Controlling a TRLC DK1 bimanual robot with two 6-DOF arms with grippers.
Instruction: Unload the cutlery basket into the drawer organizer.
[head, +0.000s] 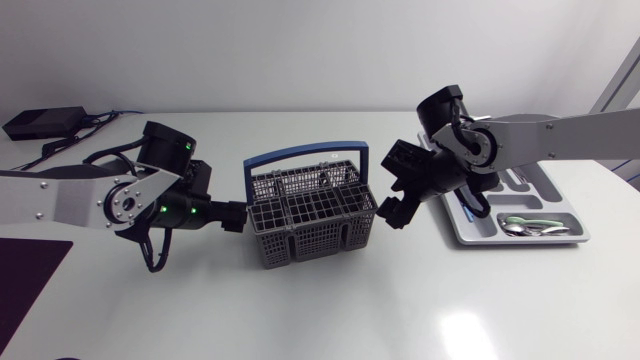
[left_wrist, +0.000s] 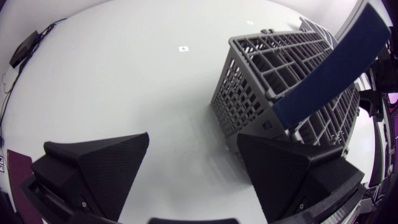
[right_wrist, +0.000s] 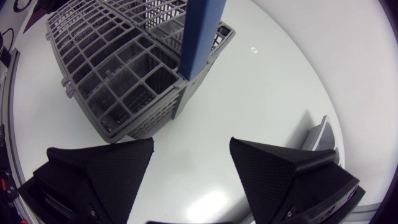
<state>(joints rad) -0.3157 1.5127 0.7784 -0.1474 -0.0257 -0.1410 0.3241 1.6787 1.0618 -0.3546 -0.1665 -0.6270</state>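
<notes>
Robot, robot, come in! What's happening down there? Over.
Left end effector open, right end effector open, either side of cutlery basket. Spoons in drawer organizer. Nothing in the way.

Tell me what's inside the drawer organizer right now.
The drawer organizer holds silvery cutlery, apparently spoons, in its front compartment. The dark-handled pieces behind them are too small to identify. The right arm covers the organizer's end toward the cutlery basket.
</notes>
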